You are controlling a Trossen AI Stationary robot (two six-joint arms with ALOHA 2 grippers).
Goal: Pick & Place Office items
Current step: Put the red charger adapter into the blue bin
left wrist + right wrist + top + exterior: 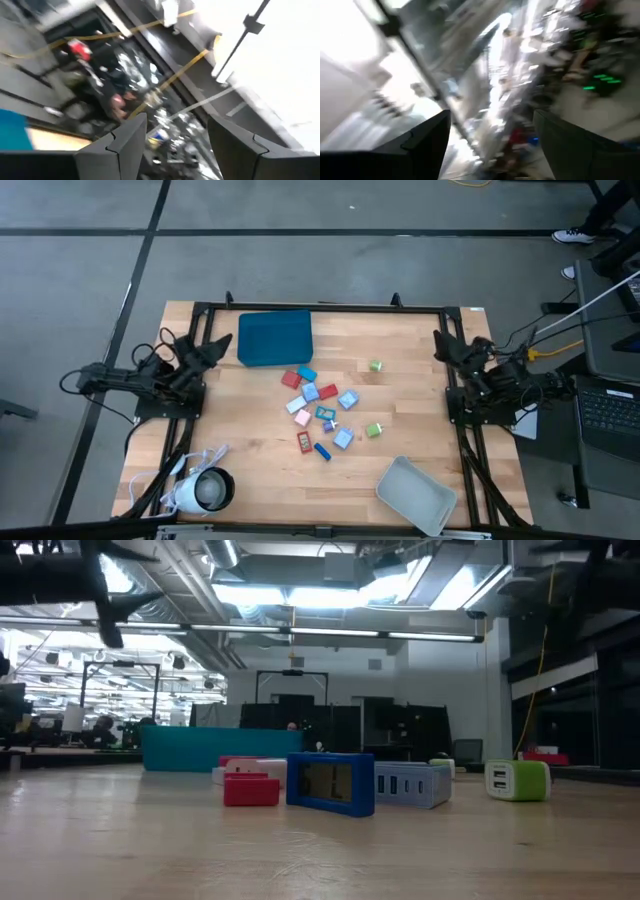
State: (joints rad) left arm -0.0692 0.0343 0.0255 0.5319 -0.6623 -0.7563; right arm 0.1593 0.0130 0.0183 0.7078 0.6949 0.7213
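Note:
The office items [320, 408] lie scattered on the wooden table's middle: small red, blue, light blue, pink, white and green blocks, each resting flat on the wood. In the low view a red block [250, 788], a blue framed block [330, 783], a light blue one [412, 783] and a green-and-white one [517, 780] stand in a row. My left gripper [220, 342] [175, 150] is raised at the table's left edge, open, with nothing between its fingers. My right gripper [441, 342] [492, 147] is raised at the right edge, open and likewise bare. Both point up and inward.
A teal tray [275, 338] lies at the table's far side, left of centre. A grey tray [415, 495] sits slanted at the near right corner. A white round corded device [200, 490] rests at the near left corner. Bare wood surrounds the block cluster.

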